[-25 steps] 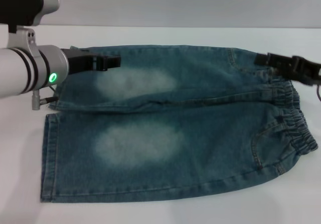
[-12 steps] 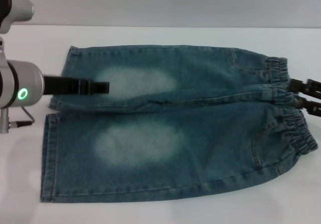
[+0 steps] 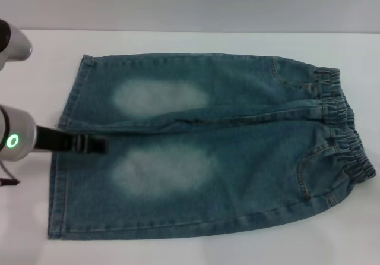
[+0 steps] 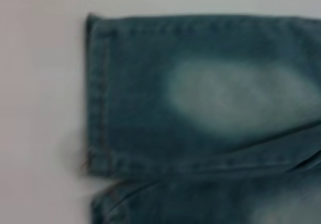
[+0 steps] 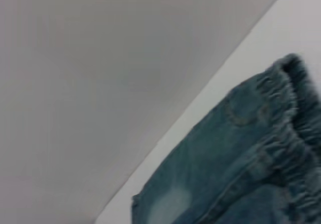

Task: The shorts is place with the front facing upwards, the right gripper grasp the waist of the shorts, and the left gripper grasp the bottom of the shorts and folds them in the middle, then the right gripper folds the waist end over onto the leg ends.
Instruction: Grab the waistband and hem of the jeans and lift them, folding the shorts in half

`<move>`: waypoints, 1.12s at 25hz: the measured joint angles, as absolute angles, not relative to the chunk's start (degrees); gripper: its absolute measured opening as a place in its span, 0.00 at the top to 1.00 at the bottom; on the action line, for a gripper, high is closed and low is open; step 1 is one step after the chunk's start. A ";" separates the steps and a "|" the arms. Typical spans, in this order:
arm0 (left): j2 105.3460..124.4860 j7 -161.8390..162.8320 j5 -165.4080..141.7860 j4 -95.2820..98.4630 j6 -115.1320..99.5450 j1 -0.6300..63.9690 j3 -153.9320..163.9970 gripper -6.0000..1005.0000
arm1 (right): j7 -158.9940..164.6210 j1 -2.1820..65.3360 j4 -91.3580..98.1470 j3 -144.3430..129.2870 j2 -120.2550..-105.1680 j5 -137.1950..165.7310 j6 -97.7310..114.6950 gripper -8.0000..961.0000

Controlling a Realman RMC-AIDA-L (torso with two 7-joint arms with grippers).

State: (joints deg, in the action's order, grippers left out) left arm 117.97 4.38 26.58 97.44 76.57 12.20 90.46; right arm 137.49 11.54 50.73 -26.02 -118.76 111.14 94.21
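You have a plain white table (image 3: 196, 250) in front of you, with a pale grey wall behind it. The shorts (image 3: 237, 152) lie flat and face up across the table, unfolded, with the gathered waist (image 3: 347, 134) on your right and the bottom of the shorts (image 3: 62, 158) on your left.

Your left gripper (image 3: 98, 144) reaches in from the left side, low over the denim. Its black fingers lie on or just above the near leg, just inside its hem and close to the gap between the two legs. The pale faded patch (image 3: 163, 169) of that leg lies just beyond the fingertips. You cannot tell from the head view whether the fingers are spread or together, and they are not shown gripping any cloth. The left wrist view shows the far leg's hem (image 4: 98, 93) and its faded patch, and part of the near leg, not the fingers.

Your right gripper appears in no view; the right wrist camera looks down on the waistband (image 5: 286, 118) and the table edge against the wall.
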 joint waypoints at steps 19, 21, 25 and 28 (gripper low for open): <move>118.04 15.82 18.18 100.45 95.83 14.27 94.49 0.22 | 135.53 11.41 49.83 -19.75 -118.47 116.81 91.76 0.17; 118.10 16.34 18.19 99.63 95.95 14.44 95.10 0.22 | 135.53 11.62 49.83 -19.86 -118.43 116.81 91.70 0.17; 118.19 16.47 18.56 97.17 95.50 14.99 95.42 0.22 | 135.51 11.86 49.83 -19.86 -118.39 116.81 91.55 0.17; 118.26 16.49 18.91 95.78 95.20 15.28 95.43 0.22 | 135.54 12.04 49.83 -20.00 -118.39 116.81 91.55 0.17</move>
